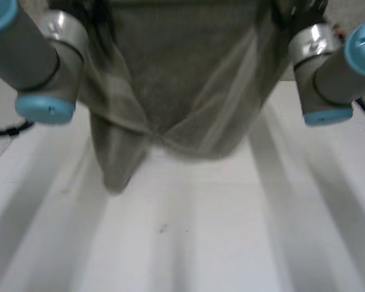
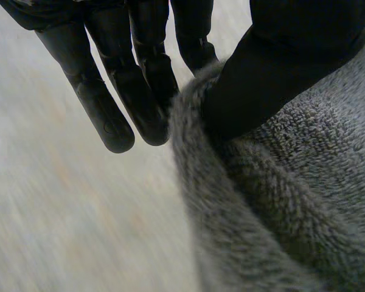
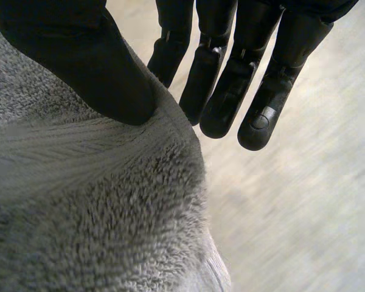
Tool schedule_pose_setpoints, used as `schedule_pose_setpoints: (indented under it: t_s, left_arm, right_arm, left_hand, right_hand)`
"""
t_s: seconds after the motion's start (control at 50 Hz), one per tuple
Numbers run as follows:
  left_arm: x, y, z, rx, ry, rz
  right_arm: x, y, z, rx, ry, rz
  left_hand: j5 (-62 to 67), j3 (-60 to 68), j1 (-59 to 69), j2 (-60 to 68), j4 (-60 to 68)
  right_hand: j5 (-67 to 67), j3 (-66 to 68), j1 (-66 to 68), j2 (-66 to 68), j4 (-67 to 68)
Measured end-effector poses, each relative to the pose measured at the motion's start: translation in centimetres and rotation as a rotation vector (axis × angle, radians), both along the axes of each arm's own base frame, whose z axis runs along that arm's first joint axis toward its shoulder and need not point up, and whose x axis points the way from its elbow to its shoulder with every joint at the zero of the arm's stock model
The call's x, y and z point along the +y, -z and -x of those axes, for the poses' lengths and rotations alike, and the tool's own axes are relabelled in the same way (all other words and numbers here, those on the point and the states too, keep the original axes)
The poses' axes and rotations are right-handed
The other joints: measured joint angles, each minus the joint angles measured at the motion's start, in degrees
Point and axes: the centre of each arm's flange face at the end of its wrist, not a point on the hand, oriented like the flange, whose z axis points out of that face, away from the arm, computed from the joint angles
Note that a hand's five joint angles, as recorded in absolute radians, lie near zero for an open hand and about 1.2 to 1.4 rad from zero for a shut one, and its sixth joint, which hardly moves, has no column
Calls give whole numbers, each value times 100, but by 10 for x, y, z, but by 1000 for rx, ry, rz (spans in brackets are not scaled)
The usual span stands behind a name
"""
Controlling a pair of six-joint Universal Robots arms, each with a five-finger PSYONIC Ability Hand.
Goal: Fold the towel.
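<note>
Now | towel (image 1: 188, 91) hangs over white table (image 1: 231, 243) | left robot hand (image 2: 280, 73), right robot hand (image 3: 79, 61) pinch it

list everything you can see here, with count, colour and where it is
towel: one, grey, held up between the two hands, hanging over the far part of the table
table: one, white, beneath the towel and the arms
left arm: one, grey with light-blue caps, beside the towel
right arm: one, grey with light-blue caps, on the towel's other side
left hand: one, black, thumb pinching the towel's edge against the fingers
right hand: one, black, thumb pinching the towel's edge against its fingers
</note>
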Motion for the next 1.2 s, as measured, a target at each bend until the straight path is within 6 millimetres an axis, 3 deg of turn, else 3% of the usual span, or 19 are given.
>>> schedule_pose_setpoints:
  t_s: [0.02, 0.08, 0.16, 0.22, 0.32, 0.36, 0.38, 0.4, 0.42, 0.54, 0.66, 0.74, 0.82, 1.0, 1.2]
  left_arm:
    - [-1, -12, -1, 4, -11, 56]
    - [2, -24, -3, -1, -28, 115]
    - [9, -7, -7, -43, -36, 64]
    - [20, 30, -13, -101, -36, -51]
    - [54, 109, -30, -220, -32, -299]
    - [65, 129, -34, -251, -28, -361]
    - [65, 129, -34, -251, -28, -361]
    - [84, 162, -40, -303, -17, -463]
    - [99, 181, -44, -337, -6, -526]
    - [146, 231, -46, -440, 57, -686]
    - [158, 240, -42, -469, 80, -714]
    - [153, 236, -44, -460, 68, -708]
    - [147, 231, -49, -442, 45, -702]
    - [141, 218, -62, -404, 2, -693]
    - [121, 210, -102, -316, -118, -795]
  right_arm:
    - [5, -12, 2, -19, 1, 46]
    - [14, -23, 5, -32, -2, 84]
    - [31, -12, 8, 5, -33, 43]
    - [41, 9, 10, 56, -62, -36]
    - [73, 78, 19, 191, -128, -315]
    - [83, 96, 22, 224, -139, -398]
    - [83, 96, 22, 224, -139, -398]
    - [90, 107, 24, 246, -145, -455]
    - [111, 136, 32, 309, -158, -621]
    - [149, 181, 53, 426, -155, -901]
    - [151, 194, 69, 444, -113, -963]
    - [141, 195, 80, 416, -71, -957]
    - [129, 194, 90, 371, -32, -939]
    - [117, 192, 99, 271, -8, -939]
    - [118, 193, 99, 239, -15, -958]
  left_hand:
    - [21, 0, 0, 0, 0]
    - [21, 0, 55, 0, 0]
    - [46, 0, 88, 0, 0]
    - [46, 0, 109, 0, 0]
    - [46, 0, 109, 1, 0]
    - [46, 0, 109, 0, 1]
    - [46, 0, 109, 0, 1]
    - [46, 0, 109, 1, 1]
    - [46, 0, 109, 1, 1]
    - [47, 0, 110, -1, -1]
    - [-536, -595, -382, -612, -615]
    - [-2727, -2812, -2655, -2838, -2794]
    - [-3927, -3975, -3736, -4045, -4009]
    - [-4641, -4700, -4388, -4717, -4721]
    - [-4533, -4608, -4367, -4624, -4623]
  right_hand:
    - [0, 0, 0, 0, -1]
    - [0, 0, 0, 0, 0]
    - [1, 0, 0, 0, 0]
    - [8, 0, 0, 0, 0]
    - [42, 0, 0, 0, 0]
    - [43, 0, 0, 0, 0]
    - [43, 0, 0, 0, 0]
    - [47, 0, 0, 0, 0]
    - [50, 0, 0, 0, 0]
    - [56, 35, 0, 0, 0]
    - [58, 35, 0, 0, 0]
    - [61, 35, 0, 0, 0]
    - [62, 36, 0, 0, 0]
    - [62, 35, 0, 0, 0]
    - [63, 35, 0, 0, 0]
